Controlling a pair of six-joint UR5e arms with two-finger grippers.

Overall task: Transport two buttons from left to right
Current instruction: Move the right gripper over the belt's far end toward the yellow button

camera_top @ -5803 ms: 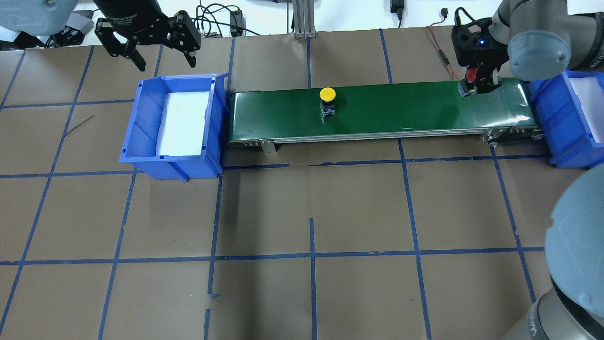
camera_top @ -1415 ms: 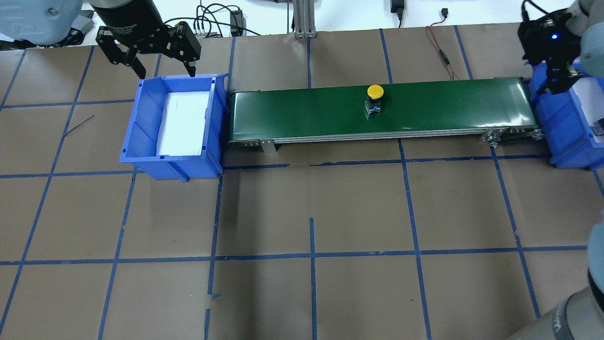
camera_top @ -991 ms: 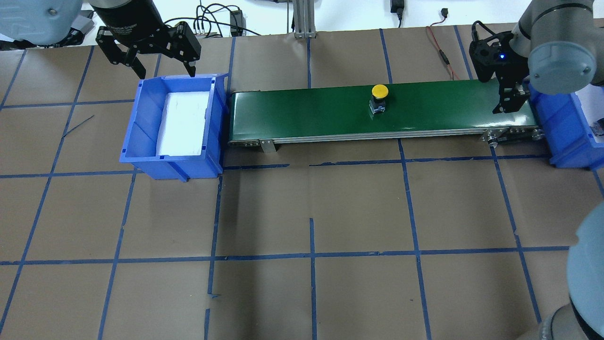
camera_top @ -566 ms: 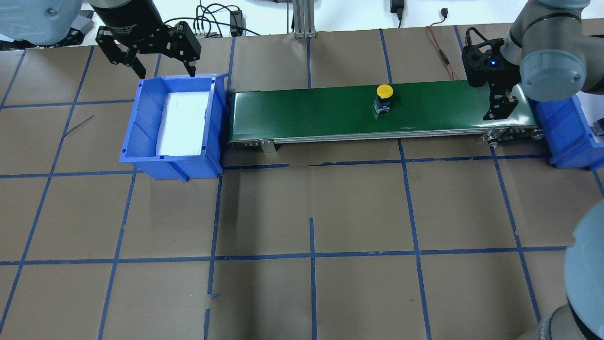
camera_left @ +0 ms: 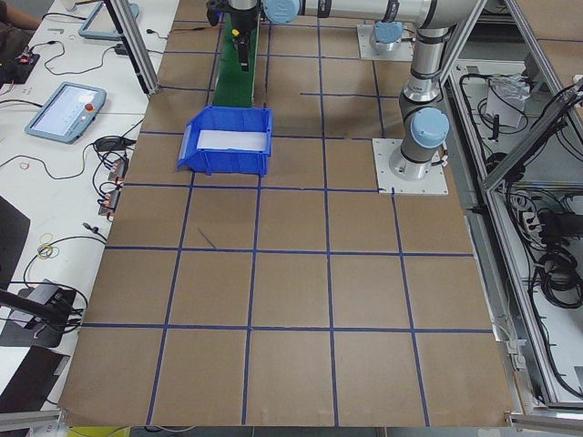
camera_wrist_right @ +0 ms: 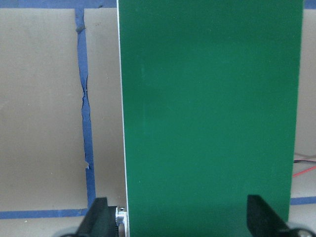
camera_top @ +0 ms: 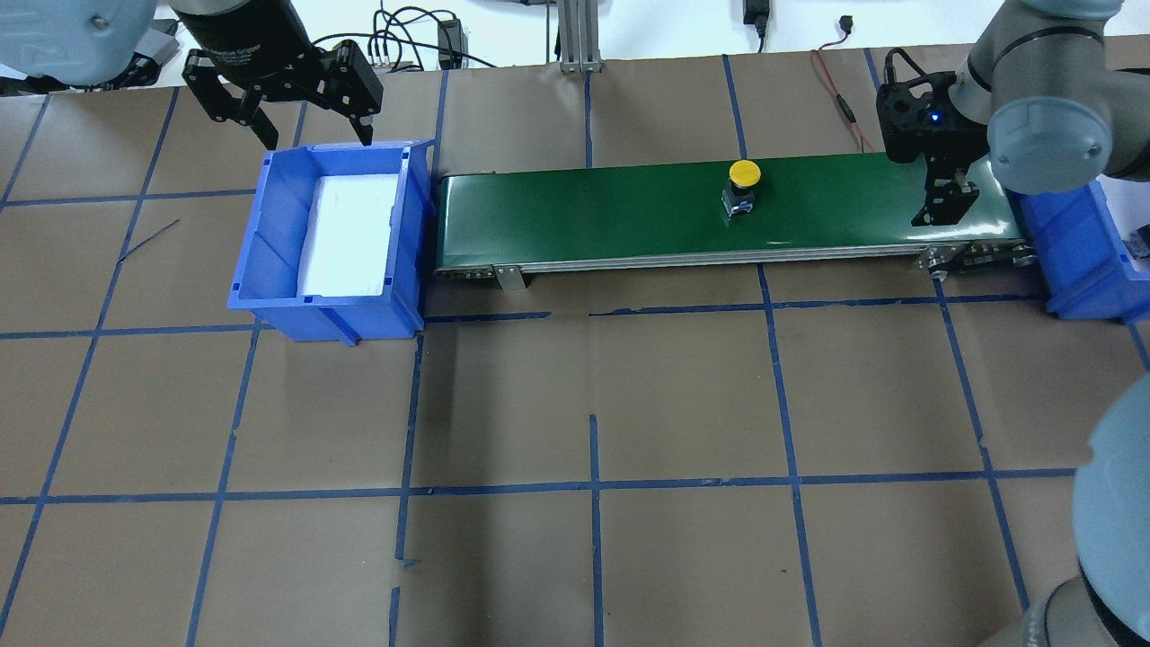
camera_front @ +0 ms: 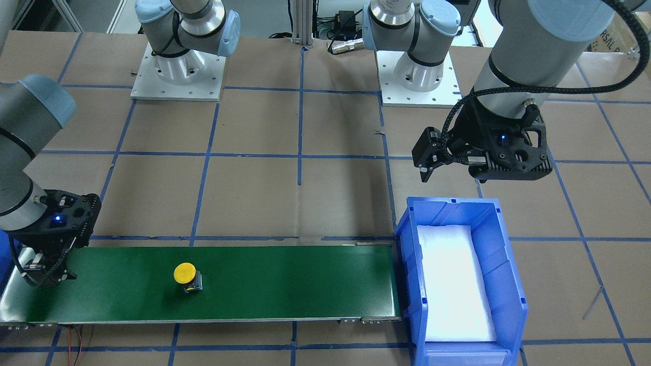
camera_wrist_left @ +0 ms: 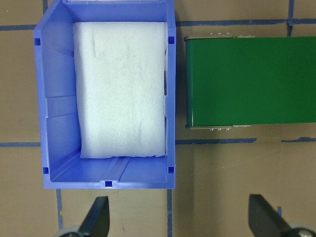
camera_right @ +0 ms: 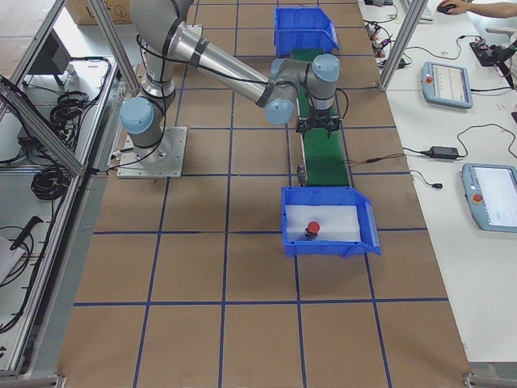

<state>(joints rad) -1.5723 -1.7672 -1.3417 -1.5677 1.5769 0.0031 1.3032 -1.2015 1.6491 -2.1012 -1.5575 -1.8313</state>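
Yellow button [camera_top: 744, 180] sits on the belt [camera_top: 584, 216] short of the wide, empty right claw [camera_top: 943, 202]; red button [camera_right: 313, 229] already in the bin [camera_right: 331, 247] beyond.

I'm looking into a robotics lab: a paper-covered table [camera_top: 683, 404] gridded with blue tape, aluminium framing [camera_left: 130, 45] around it, teach pendants [camera_right: 447, 85] and loose cables [camera_left: 551, 264] alongside, steel mounting plates [camera_front: 145, 89] bolted down.

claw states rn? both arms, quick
Left claw: open, holding nothing.
Right claw: open, holding nothing.
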